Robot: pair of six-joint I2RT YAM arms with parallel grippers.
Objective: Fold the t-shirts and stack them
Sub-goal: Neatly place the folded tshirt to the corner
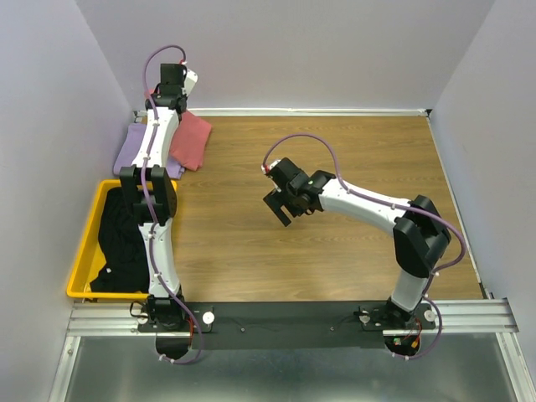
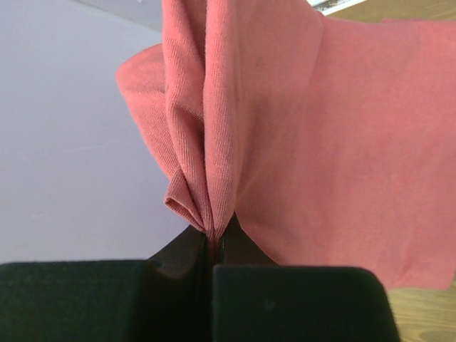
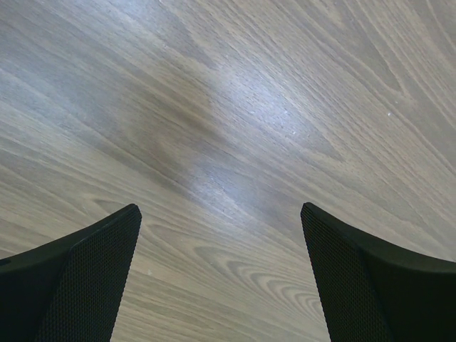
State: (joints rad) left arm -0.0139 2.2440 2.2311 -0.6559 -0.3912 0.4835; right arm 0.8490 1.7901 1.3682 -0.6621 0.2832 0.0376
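Pinching left gripper [image 2: 214, 249]: your fingers are closed almost fully on a small bunch of the salmon-pink t-shirt [image 2: 320, 142]. The cloth gathers into folds exactly where the pads meet, so I judge the grip is on several layers and firm enough to carry it.
Left arm place: it is stretched far out to about 11 o'clock of the table [image 1: 335, 159], near the back wall.
Salmon-pink t-shirt place: it hangs from your fingers and spreads down toward the wood at 10 to 11 o'clock. Its lower part looks to be touching the lavender-purple t-shirt [image 1: 132, 152], but I cannot tell how much lies on it.
Lavender-purple t-shirt: it lies flat at 10 o'clock, against the left wall. I think it is the base of the stack, and this explains why you hold the pink one there.
Right gripper [image 3: 221, 235]: the fingers stand wide apart and hold nothing. It hovers over bare wood near the middle, probably waiting out of the way.
Black t-shirts [image 1: 121, 239]: they are heaped, not folded, in the yellow bin [image 1: 84, 251] at 8 o'clock.
Step, my judgement: you are laying the pink shirt on the stack. Much of the task remains.
Risk: an early release may let the bunched edge fall crooked.
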